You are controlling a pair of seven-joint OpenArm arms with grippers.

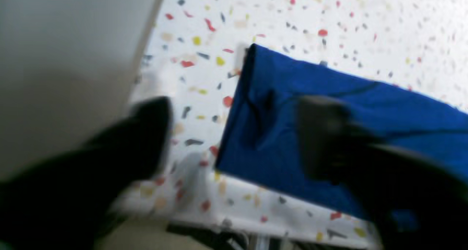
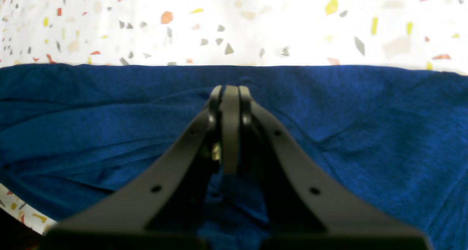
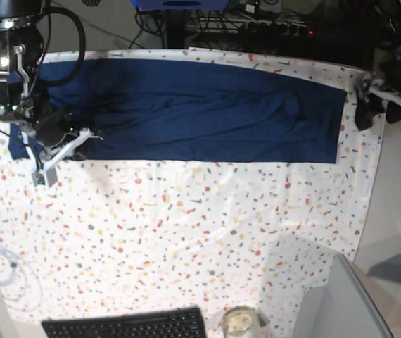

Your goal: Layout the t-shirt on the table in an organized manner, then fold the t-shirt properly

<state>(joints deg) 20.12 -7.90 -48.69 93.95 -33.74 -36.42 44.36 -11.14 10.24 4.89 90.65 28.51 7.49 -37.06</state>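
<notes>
Speckled cloth covers the table. At the base view's left, the right gripper – jaws pressed together – hovers over the t-shirt, a long soft navy band (sleeves hidden). Rightward, the blurred left gripper gapes – empty.

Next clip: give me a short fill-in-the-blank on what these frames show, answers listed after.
1. The t-shirt, folded into a long band, is coloured ____.
2. The right end effector hovers over the shirt with its jaws ____.
3. The left end effector hovers at the shirt's end with its jaws ____.
4. At the table's near edge, beside a glass jar, lies a black ____.

Missing words: blue; shut; open; keyboard
</notes>
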